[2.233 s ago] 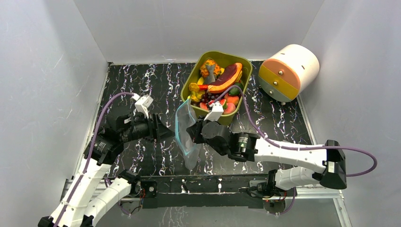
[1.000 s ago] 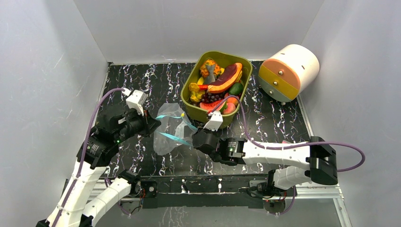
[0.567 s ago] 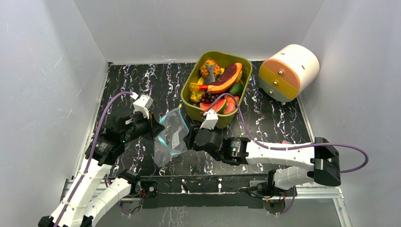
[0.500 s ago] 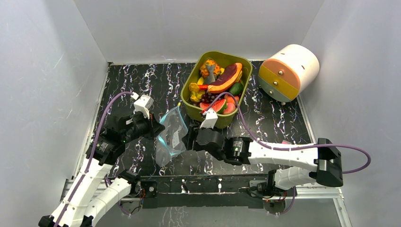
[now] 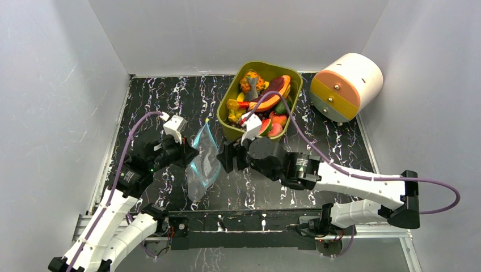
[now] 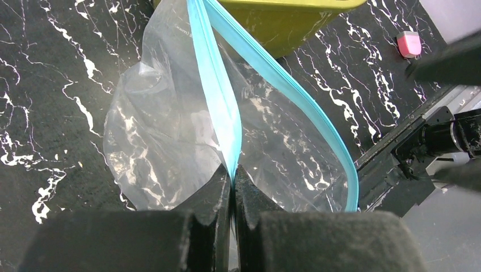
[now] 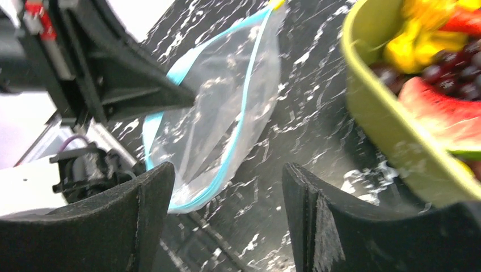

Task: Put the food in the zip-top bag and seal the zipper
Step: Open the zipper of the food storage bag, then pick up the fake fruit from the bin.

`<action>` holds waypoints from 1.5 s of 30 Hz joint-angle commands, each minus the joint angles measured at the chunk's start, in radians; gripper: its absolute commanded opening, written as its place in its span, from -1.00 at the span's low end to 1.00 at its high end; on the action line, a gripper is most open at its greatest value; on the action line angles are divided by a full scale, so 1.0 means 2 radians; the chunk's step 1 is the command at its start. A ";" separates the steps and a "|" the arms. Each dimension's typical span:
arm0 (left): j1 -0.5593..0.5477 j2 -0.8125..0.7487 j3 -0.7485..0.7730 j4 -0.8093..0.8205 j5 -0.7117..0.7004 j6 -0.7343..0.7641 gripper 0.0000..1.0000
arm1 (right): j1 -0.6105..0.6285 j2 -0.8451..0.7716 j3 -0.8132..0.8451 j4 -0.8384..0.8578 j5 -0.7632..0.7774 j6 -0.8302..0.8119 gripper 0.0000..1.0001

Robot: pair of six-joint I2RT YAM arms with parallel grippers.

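Top: left gripper [image 5: 190, 154] pinches the clear, floppy zip-top bag [image 5: 205, 164] just beside the glossy olive tub [image 5: 226, 110]. Food [image 5: 266, 96] is heaped in the tub, partly hidden by the cable.
Left wrist: jaws pressed together on the teal zipper [image 6: 218, 96]. The film is crinkled and the tub is cut off.
Right wrist: right gripper [image 7: 227, 209] is spread and holds nothing. The view is blurred.

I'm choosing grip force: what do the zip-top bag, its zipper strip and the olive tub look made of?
The zip-top bag: thin clear plastic film, glossy; it wrinkles and the marbled table shows through. The zipper: teal plastic strip, smooth-edged, likely stiffer. The olive tub: seemingly rigid moulded plastic, smooth, even walls.
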 commanded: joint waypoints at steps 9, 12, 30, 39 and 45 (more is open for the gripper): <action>0.001 0.006 -0.007 0.032 0.031 0.067 -1.00 | -0.190 0.022 0.079 -0.080 -0.045 -0.112 0.09; 0.002 0.008 -0.013 0.044 0.046 0.083 -1.00 | -0.241 0.037 0.079 -0.076 -0.075 -0.125 0.07; 0.002 0.004 -0.094 0.126 0.116 0.101 -1.00 | -0.403 0.159 0.088 -0.044 -0.180 -0.091 0.05; 0.002 -0.006 -0.093 0.120 0.107 0.095 -1.00 | -0.413 0.184 0.076 -0.027 -0.224 -0.074 0.04; 0.001 -0.010 -0.095 0.125 0.109 0.098 -1.00 | -0.413 0.180 0.063 -0.020 -0.237 -0.059 -0.09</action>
